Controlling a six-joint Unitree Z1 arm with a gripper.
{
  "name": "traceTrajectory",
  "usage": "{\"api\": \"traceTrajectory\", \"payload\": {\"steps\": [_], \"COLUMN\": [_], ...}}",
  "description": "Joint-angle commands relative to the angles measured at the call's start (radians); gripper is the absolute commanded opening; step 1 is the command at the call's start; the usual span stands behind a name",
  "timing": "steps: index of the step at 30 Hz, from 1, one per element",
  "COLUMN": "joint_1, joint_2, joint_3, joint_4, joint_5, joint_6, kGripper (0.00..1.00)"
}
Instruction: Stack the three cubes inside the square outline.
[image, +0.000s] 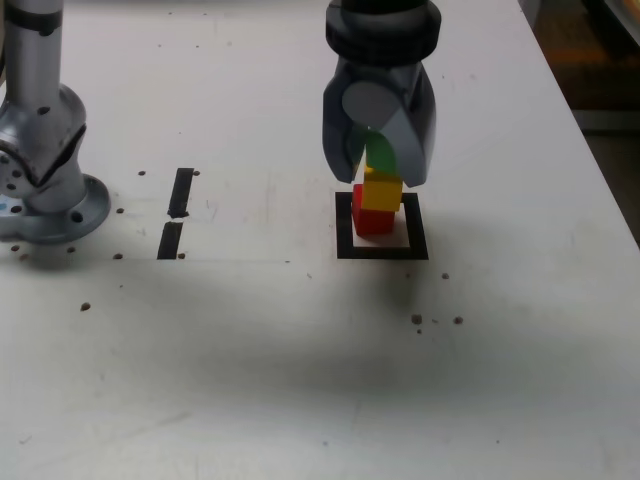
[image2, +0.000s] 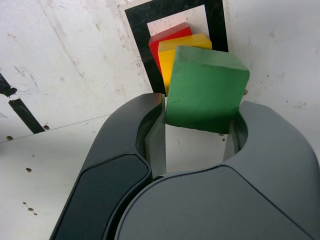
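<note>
White tabletop (image: 300, 380) is carrying the black square outline (image: 345, 225), where the red cube (image: 372, 220) is sitting under the yellow cube (image: 383, 192). Above them, the green cube (image2: 205, 87) is being clenched by the gripper (image2: 197, 127), its flat faces sharp-edged, slightly tilted.

No legible text, label, brand name, number or sign appears in either view. The red cube (image: 374, 220), the yellow cube (image: 383, 192) and the green cube (image2: 206, 87) carry plain faces without markings. The white surface (image: 300, 350) bears only unlettered black tape.
</note>
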Motion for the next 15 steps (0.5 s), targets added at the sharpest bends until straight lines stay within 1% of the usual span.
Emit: {"api": "traceTrajectory", "payload": {"steps": [1,11,15], "joint_1": [0.004,0.020,0.023], "joint_2": [0.003,0.003,0.003], "joint_3": [0.003,0.011,0.018], "joint_4": [-0.007,-0.015,-0.016], "joint_5": [0.004,0.030,0.034], "joint_6": [0.000,-0.001,-0.001], "kGripper": [0.39,0.39,0.40]}}
